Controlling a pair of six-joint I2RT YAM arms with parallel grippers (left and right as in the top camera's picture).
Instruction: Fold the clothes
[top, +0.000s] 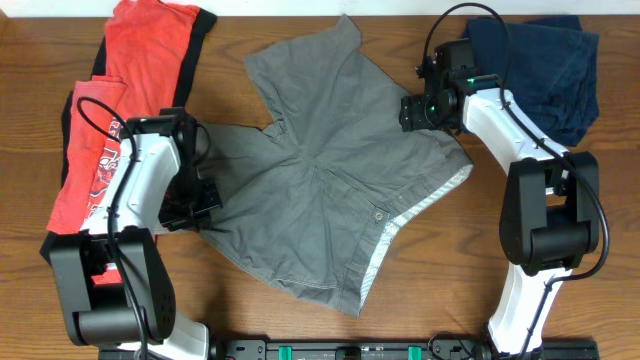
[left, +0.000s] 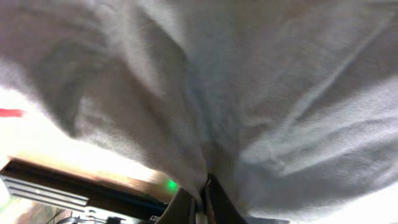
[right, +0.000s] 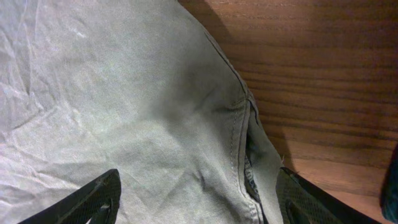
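The grey-khaki shorts (top: 330, 170) lie spread in the middle of the table, waistband with its paler lining at the lower right. My left gripper (top: 205, 192) is at the shorts' left leg edge. In the left wrist view its fingers (left: 204, 196) are shut on a fold of the grey cloth (left: 249, 93), which fills the view. My right gripper (top: 418, 112) is at the shorts' upper right edge. In the right wrist view its fingers (right: 196, 199) are open wide over the cloth (right: 124, 106) and a side seam with a pocket opening (right: 245, 149).
A red T-shirt (top: 120, 90) with black trim lies at the left, under my left arm. A dark navy garment (top: 545, 65) lies at the back right, behind my right arm. Bare wooden table (top: 560, 320) shows at the front and right.
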